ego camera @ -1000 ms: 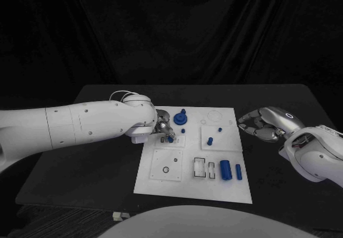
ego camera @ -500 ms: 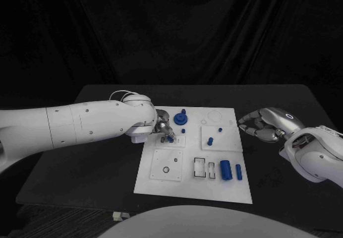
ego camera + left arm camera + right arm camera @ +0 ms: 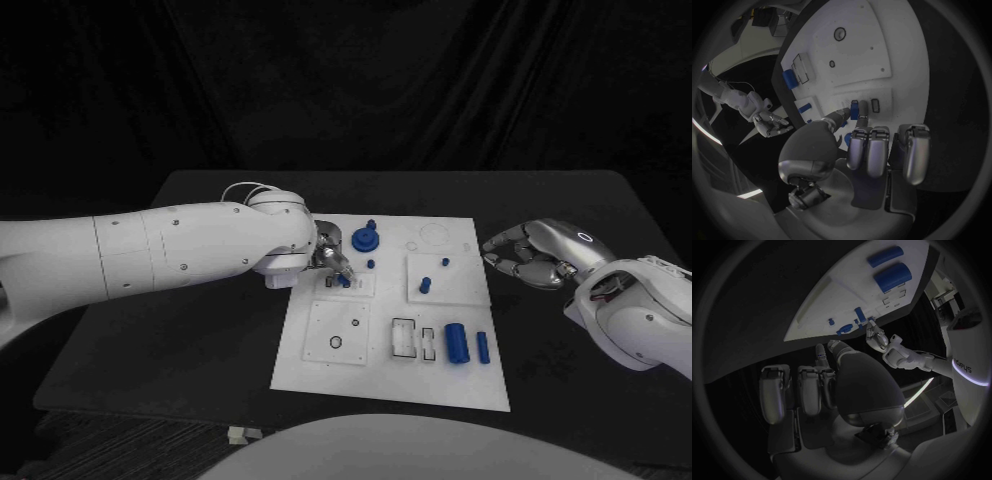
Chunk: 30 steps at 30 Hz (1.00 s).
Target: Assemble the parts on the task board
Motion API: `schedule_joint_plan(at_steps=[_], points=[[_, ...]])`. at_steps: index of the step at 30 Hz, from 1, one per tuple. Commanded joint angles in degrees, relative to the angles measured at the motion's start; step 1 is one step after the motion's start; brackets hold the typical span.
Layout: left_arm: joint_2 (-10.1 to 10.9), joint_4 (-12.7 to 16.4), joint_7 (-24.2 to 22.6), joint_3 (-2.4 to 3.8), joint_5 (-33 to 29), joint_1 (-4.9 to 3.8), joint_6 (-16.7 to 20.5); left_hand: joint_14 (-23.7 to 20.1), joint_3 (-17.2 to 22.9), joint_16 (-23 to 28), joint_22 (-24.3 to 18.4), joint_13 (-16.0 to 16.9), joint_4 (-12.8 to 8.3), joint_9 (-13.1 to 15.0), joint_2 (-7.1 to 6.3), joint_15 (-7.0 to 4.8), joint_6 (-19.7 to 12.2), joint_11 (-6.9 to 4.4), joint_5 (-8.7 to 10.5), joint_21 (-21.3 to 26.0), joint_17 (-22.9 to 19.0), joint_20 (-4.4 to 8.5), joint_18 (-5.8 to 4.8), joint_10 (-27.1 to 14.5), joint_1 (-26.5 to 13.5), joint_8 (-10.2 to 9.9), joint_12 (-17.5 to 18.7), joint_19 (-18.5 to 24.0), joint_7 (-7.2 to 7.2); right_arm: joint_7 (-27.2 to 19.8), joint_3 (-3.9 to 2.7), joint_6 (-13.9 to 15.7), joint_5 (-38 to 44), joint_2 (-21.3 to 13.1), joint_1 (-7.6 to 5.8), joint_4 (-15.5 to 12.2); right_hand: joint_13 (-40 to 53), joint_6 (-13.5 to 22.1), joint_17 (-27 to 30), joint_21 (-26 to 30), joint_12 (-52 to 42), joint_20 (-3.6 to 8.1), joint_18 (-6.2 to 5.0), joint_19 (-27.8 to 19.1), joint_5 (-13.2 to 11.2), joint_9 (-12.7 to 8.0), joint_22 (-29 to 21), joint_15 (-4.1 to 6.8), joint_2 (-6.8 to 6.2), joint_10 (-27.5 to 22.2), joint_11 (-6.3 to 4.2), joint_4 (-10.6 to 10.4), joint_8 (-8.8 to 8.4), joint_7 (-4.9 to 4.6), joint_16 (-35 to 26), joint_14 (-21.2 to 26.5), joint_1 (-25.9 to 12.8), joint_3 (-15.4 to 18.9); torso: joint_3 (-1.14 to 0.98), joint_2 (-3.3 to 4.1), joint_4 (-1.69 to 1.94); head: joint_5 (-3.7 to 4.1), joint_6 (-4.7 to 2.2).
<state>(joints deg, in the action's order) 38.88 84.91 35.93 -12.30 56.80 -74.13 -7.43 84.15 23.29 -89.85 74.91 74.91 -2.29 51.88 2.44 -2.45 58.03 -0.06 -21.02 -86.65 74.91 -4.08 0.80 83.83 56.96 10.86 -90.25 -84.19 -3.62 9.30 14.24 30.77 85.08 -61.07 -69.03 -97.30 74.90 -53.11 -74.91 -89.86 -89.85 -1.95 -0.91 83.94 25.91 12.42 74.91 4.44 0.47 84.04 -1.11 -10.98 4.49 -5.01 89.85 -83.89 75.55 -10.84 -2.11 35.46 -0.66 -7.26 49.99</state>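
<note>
Two hands flank the task board (image 3: pixel 392 310) in the head view: the left hand (image 3: pixel 327 258) sits at its upper-left corner, while the right hand (image 3: pixel 531 252) hovers curled and empty off its right edge. Left wrist view: fingertips (image 3: pixel 861 118) pinch a small blue part (image 3: pixel 854 109) standing in the board. Right wrist view: curled fingers (image 3: pixel 811 390) grasp nothing.
</note>
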Motion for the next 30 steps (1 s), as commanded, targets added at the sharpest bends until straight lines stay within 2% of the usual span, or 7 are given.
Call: schedule_joint_plan(at_steps=[1, 10, 17, 26, 27, 28, 30], points=[[0.11, 0.11, 0.50, -0.03, 0.01, 0.21, -0.91, 5.85, 0.25, -0.15, 13.05, 15.09, 0.03, 0.10, -0.01, -0.36, 0.08, -0.33, 0.20, 0.24, 15.09, 0.37, 0.40, 6.17, -0.14, -0.10, 0.25, -1.70, 0.29, 0.93, -0.03, -0.38, -0.21, 0.02, 0.17, -0.02, 15.10, -0.44, -15.09, -0.14, -0.15, -0.42, 0.91, 6.06, 0.15, -0.08, 15.09, -0.39, -0.01, 5.96, 0.52, 0.07, -0.34, 0.01, 0.15, -6.11, 0.67, -0.38, -0.02, 0.00, -0.04, -0.04, 0.01], [0.11, 0.12, 0.48, -0.04, 0.01, 0.66, -1.02, 5.85, 0.29, -0.15, 13.04, 15.09, 0.03, 0.12, -0.07, -0.37, 0.11, -0.33, 0.50, 0.28, 15.09, 0.37, 0.41, 6.17, -0.20, -0.14, 0.25, -1.67, 0.27, 0.98, -0.03, -0.53, -0.22, -0.01, 0.21, -0.01, 15.10, -0.44, -15.09, -0.14, -0.15, -0.42, 0.91, 6.06, 0.24, -0.10, 15.09, -0.39, -0.04, 5.96, 0.54, 0.16, -0.35, -0.02, 0.15, -6.11, 0.73, -0.48, 0.02, 0.05, -0.01, 0.18, 0.01], [0.21, 0.10, 0.51, -0.04, 0.01, 1.08, -0.94, 5.85, 0.30, -0.15, 13.05, 15.09, 0.05, 0.13, -0.07, -0.37, 0.13, -0.33, 0.61, 0.27, 15.09, 0.37, 0.41, 6.17, -0.25, -0.15, 0.25, -1.69, 0.27, 1.00, -0.03, -0.69, -0.22, -0.02, 0.27, 0.03, 15.10, -0.44, -15.09, -0.14, -0.15, -0.42, 0.91, 6.06, 0.28, -0.11, 15.09, -0.40, -0.05, 5.96, 0.54, 0.22, -0.35, -0.03, 0.15, -6.11, 0.77, -0.54, -0.02, 0.00, 0.06, 0.21, 0.01], [0.22, -0.01, 0.26, -0.04, 0.01, 1.20, -0.45, 5.85, 0.27, -0.15, 13.01, 15.09, 0.13, 0.13, -0.19, -0.37, 0.13, -0.31, 0.99, 0.35, 15.09, 0.37, 0.43, 6.17, -0.44, -0.22, 0.25, -1.61, 0.24, 0.99, -0.03, -0.82, -0.23, 0.03, 0.36, 0.05, 15.10, -0.44, -15.09, -0.14, -0.15, -0.42, 0.91, 6.06, 0.28, -0.11, 15.09, -0.40, -0.05, 5.96, 0.54, 0.22, -0.35, -0.03, 0.15, -6.11, 0.77, -0.54, 0.00, 0.01, -0.06, 0.14, 0.01], [0.21, -0.02, 0.22, -0.04, 0.01, 1.20, -0.49, 5.85, -0.08, -0.15, 12.98, 15.09, 0.82, 0.08, -0.20, -0.36, 0.15, -0.25, 4.46, 0.49, 15.09, 0.26, 0.45, 6.17, -1.24, -0.47, 0.25, -1.51, 0.31, 0.99, -0.03, -0.83, -0.23, 0.04, 0.37, 0.05, 15.10, -0.44, -15.09, -0.14, -0.15, -0.42, 0.91, 6.06, 0.28, -0.11, 15.09, -0.40, -0.05, 5.96, 0.54, 0.22, -0.35, -0.03, 0.15, -6.11, 0.77, -0.54, -0.01, 0.01, -0.10, 0.16, 0.01], [0.19, -0.03, 0.18, -0.04, 0.01, 1.21, -0.58, 5.85, -0.92, -0.15, 12.98, 15.09, 1.93, -0.09, -0.35, -0.23, 0.27, -0.15, 8.83, 0.57, 15.09, 0.25, 0.47, 6.17, -2.32, -0.83, 0.25, -1.47, 0.11, 1.00, -0.03, -0.85, -0.23, 0.04, 0.37, 0.06, 15.10, -0.44, -15.09, -0.14, -0.15, -0.42, 0.91, 6.06, 0.28, -0.11, 15.09, -0.40, -0.05, 5.96, 0.54, 0.22, -0.35, -0.03, 0.15, -6.11, 0.77, -0.54, 0.00, 0.01, -0.10, 0.16, 0.01], [0.18, -0.06, 0.13, -0.04, 0.01, 1.22, -0.75, 5.85, -3.29, -0.15, 12.99, 15.09, 4.38, -0.87, -1.04, 0.03, 0.43, 0.18, 12.94, 0.70, 15.09, 0.08, 0.49, 6.17, -4.68, -1.68, 0.25, -1.42, -0.31, 1.00, -0.03, -0.88, -0.23, 0.04, 0.39, 0.07, 15.10, -0.44, -15.09, -0.14, -0.15, -0.42, 0.91, 6.06, 0.28, -0.11, 15.09, -0.40, -0.05, 5.96, 0.54, 0.22, -0.35, -0.03, 0.15, -6.11, 0.77, -0.54, 0.00, 0.01, -0.06, 0.22, 0.01]])
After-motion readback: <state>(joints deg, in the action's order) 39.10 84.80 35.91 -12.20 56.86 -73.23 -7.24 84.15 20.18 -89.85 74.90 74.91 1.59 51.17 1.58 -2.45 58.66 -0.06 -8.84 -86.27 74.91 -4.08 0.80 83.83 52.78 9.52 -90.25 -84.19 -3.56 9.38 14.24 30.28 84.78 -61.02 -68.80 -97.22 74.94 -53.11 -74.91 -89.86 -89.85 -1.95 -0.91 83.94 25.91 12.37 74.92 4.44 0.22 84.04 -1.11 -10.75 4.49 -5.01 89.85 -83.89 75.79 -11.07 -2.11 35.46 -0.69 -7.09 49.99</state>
